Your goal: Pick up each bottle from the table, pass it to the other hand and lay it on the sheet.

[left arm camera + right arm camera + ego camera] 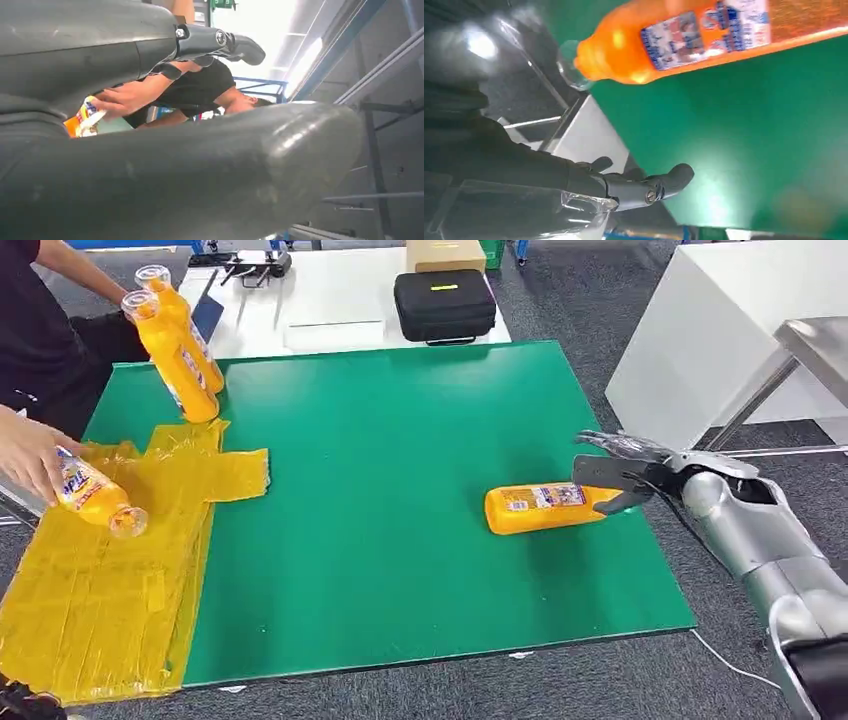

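While the green counter (pixel 400 520) is seen from the head view, an orange bottle (pixel 545 508) is found lying on its side near the counter's right edge, its cap end turned toward the robot's right hand (pixel 625 472). The right hand is placed at that cap end, with its dark fingers spread above and beside the bottle's neck; nothing is gripped by it (the wrist view shows the bottle (pixel 704 37) apart from the fingers (pixel 659 185), which are held apart over the green surface). The left hand (pixel 175 165) is seen close up in its own wrist view, with the thick thumb and a darker finger set apart and nothing held between them.

On the left of the counter a crumpled yellow sheet (pixel 110 590) is spread. A second bottle (pixel 95 498) is held on the sheet by a person's hand (pixel 30 455), tilted with its cap end down. Two more bottles (pixel 180 345) are seen leaning together at the far left corner of the counter, beside the sheet's upper end. A black case (pixel 444 305) is set on a white table behind.
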You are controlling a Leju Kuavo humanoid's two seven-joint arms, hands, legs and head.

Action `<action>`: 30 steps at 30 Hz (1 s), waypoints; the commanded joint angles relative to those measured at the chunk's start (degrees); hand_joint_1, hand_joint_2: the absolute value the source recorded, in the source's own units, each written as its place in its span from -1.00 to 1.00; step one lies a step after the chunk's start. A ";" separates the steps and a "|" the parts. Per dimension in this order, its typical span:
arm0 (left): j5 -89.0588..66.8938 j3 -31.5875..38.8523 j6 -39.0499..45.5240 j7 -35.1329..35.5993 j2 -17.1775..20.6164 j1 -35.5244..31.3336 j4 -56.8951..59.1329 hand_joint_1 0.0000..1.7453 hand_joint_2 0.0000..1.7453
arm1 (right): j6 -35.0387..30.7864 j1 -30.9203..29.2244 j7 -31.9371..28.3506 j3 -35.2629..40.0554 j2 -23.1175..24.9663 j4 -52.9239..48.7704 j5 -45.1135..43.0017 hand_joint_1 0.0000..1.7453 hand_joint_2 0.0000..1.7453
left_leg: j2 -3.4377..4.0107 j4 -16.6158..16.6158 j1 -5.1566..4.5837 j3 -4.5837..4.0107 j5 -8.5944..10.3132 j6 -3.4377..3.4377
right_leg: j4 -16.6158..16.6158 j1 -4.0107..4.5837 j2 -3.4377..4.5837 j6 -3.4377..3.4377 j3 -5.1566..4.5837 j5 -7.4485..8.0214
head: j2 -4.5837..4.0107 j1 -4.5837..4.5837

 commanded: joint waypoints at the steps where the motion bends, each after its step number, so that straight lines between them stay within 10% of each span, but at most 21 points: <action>1: 0.05 6.16 -2.72 0.13 -2.95 3.13 -2.48 -1.00 -1.00 | 5.53 -15.61 -0.19 15.76 5.63 14.23 -2.88 -1.00 1.00 | 0.40 0.02 0.01 0.22 -0.15 -0.11 | 0.01 0.03 0.32 -0.14 0.12 -0.04 | 0.00 0.00; 30: -4.22 9.07 -4.36 0.13 -9.56 7.99 -7.06 -1.00 -1.00 | 10.69 -22.62 -0.42 33.74 10.30 27.63 -10.89 -1.00 1.00 | 0.15 0.00 0.05 0.28 -0.10 -0.09 | -0.07 0.06 0.06 -0.16 0.26 -0.07 | 0.00 0.00</action>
